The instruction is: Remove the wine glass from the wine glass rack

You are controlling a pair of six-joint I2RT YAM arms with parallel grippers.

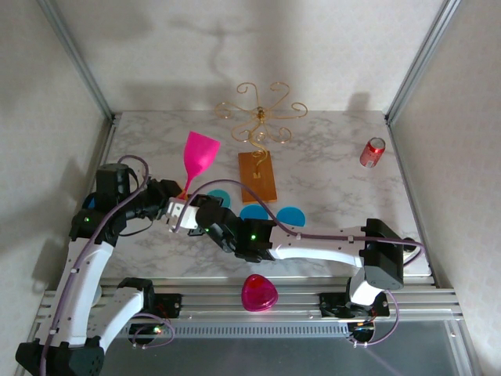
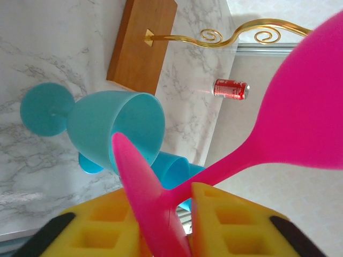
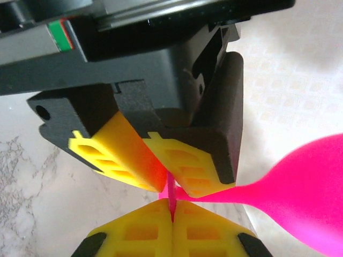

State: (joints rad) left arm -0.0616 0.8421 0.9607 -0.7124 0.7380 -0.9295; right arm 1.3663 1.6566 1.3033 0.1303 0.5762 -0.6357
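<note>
The pink wine glass is off the rack and held tilted over the table's left middle, bowl up. My left gripper grips it low down; in the left wrist view the yellow fingers press the foot disc and the stem base of the wine glass. My right gripper meets it from the right, its fingers shut on the thin edge of the glass's foot. The gold wire wine glass rack stands behind on its wooden base, with no glass hanging on it.
Blue glasses stand on the table just right of the grippers, one large in the left wrist view. A pink dish lies on the front rail. A red can stands at the back right.
</note>
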